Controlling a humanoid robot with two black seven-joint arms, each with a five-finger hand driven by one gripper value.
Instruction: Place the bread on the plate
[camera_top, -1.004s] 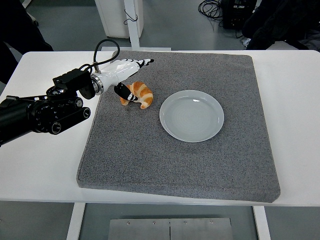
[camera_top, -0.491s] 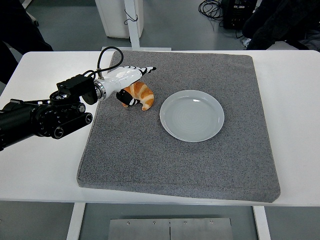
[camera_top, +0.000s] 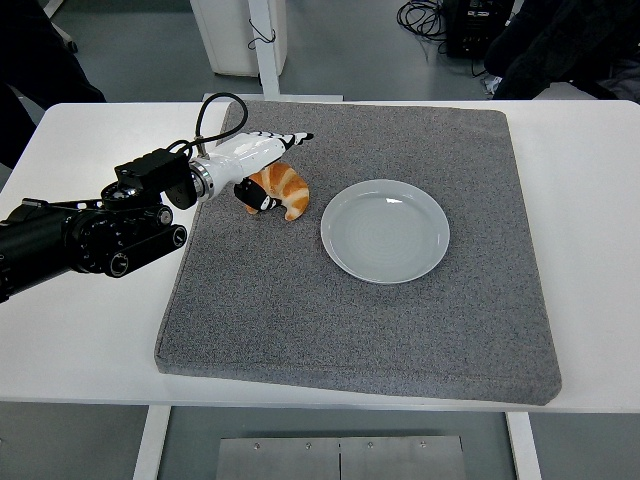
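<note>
On the grey mat (camera_top: 330, 320) that covers most of the white table (camera_top: 85, 330), the plate (camera_top: 385, 231) serves as the landmark: a pale, round, empty dish lying flat a little right of the mat's middle; left of the plate and slightly farther back, near but not touching its rim, lies the bread (camera_top: 283, 189), a golden-brown croissant resting on the mat; the left hand (camera_top: 256, 158), white with dark finger segments, is on the side of the bread away from the plate, its long fingers (camera_top: 288, 139) stretched out straight above and behind the croissant and pointing toward the mat's far edge, while a dark thumb tip (camera_top: 252, 196) presses in at the bread's left end; the hand thus touches the bread at the thumb, but the fingers are extended rather than wrapped round it, so it is open and not yet gripping; the croissant sits on the mat, not lifted; farther left of the plate, the black left arm (camera_top: 80, 235) runs from the picture's left edge over the bare table to the mat's left border, with a black cable (camera_top: 207, 112) looping up behind the wrist; beyond the plate, past the table's far edge, a white post (camera_top: 266, 45) stands on the floor.
</note>
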